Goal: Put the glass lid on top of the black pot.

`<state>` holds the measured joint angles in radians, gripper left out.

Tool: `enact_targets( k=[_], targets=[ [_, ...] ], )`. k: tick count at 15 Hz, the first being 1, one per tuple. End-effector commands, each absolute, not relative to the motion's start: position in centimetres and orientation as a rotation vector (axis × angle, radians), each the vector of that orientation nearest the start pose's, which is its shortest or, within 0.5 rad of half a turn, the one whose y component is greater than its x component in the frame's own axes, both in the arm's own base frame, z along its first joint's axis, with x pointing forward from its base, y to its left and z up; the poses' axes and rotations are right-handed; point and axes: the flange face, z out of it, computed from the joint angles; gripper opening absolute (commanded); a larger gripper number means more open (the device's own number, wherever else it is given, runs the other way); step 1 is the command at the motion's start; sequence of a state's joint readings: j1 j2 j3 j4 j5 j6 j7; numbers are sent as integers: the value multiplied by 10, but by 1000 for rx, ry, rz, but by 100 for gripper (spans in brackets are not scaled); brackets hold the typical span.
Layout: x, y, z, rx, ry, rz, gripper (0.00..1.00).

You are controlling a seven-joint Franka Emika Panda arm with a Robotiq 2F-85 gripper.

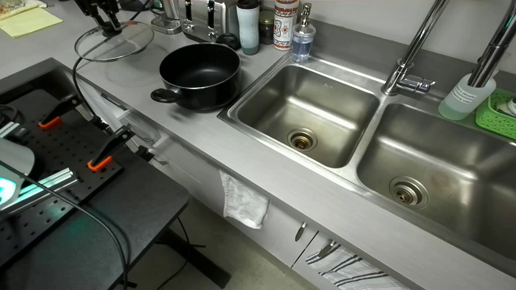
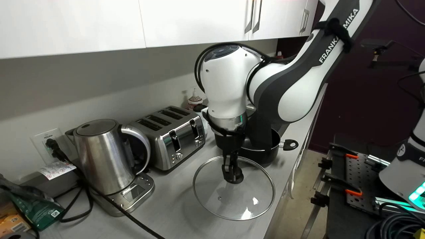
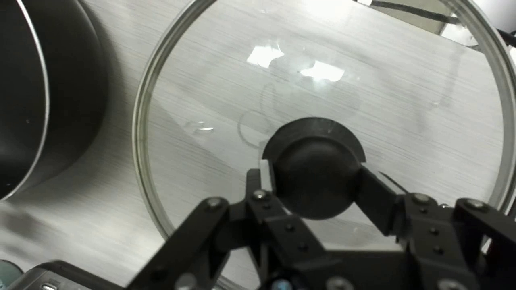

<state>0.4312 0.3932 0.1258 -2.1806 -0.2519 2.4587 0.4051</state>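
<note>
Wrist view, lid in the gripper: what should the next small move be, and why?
Probably shift the lid a little toward the pot, high enough to clear its rim. The gripper is closed on the knob, and the wrist view shows counter between lid and pot, so it isn't over the pot yet.

In an exterior view, the arm (image 2: 282, 83) partly hides the black pot (image 2: 267, 154) near the countertop's (image 2: 176, 199) front edge

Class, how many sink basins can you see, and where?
2, in an exterior view: the left basin beside the black pot; the right basin beside the green basket, cut off by the picture's edge.
</note>
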Motion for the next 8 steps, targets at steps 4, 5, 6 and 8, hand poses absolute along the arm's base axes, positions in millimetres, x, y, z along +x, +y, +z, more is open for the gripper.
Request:
enact_targets(
  k=[4, 5, 6, 8],
  targets=[
    [465, 272, 254, -3188, -421, 20, 27],
    [467, 269, 260, -3183, -394, 3, 27],
    [470, 265, 265, -3182, -364, -10, 27],
    [475, 257, 275, -3179, -310, -39, 27]
  ],
)
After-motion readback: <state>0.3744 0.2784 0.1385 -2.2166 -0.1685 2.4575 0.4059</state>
